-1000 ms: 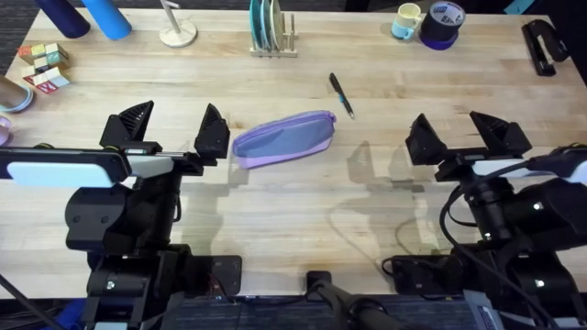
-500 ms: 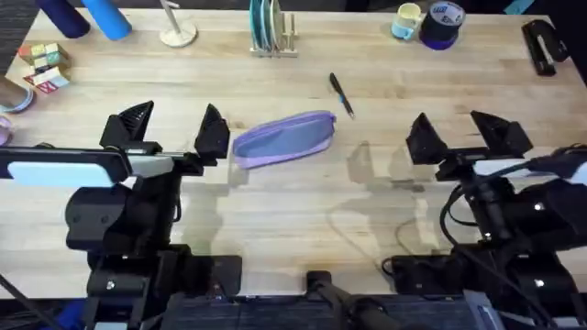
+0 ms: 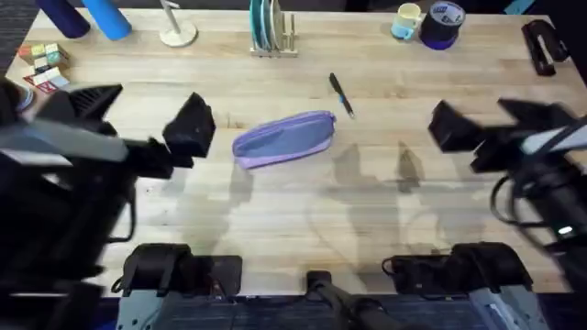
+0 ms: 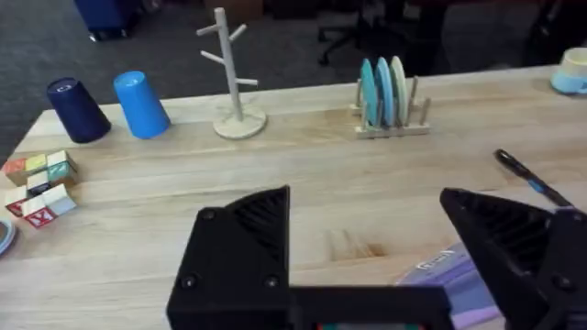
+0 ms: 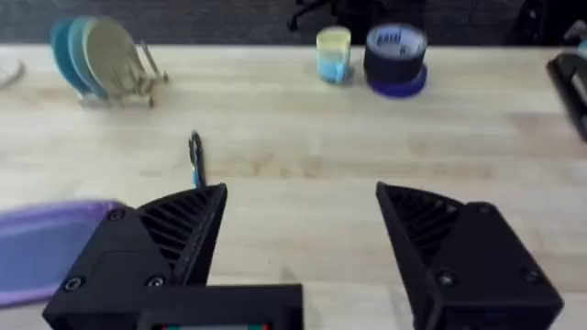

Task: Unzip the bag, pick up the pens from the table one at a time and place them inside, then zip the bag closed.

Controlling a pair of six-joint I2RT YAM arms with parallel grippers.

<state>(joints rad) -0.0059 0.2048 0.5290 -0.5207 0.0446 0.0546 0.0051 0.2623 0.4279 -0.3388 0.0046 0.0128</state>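
Observation:
The lavender bag (image 3: pixel 284 137) lies zipped shut on the table (image 3: pixel 293 211), just left of centre. One dark pen (image 3: pixel 341 94) with a blue section rests beyond the bag's right end. My left gripper (image 3: pixel 138 115) hangs open to the left of the bag, holding nothing. In the left wrist view the bag's end (image 4: pixel 459 280) shows by its right finger and the pen (image 4: pixel 532 179) lies beyond that finger. My right gripper (image 3: pixel 495 121) is open and empty to the right of the bag. The right wrist view shows the bag (image 5: pixel 46 243) and the pen (image 5: pixel 195 156) beyond that gripper (image 5: pixel 303 238).
Along the far edge stand two blue cups (image 3: pixel 108 18), a mug tree (image 3: pixel 177 32), a plate rack (image 3: pixel 272 32), a mug (image 3: pixel 406 20), a tape roll (image 3: pixel 442 23) and a black stapler (image 3: pixel 539 46). Coloured blocks (image 3: pixel 44 66) sit at the far left.
Both arms have risen toward the camera and spread apart, the left gripper shifting left and the right gripper shifting right. Bag and pen have not moved.

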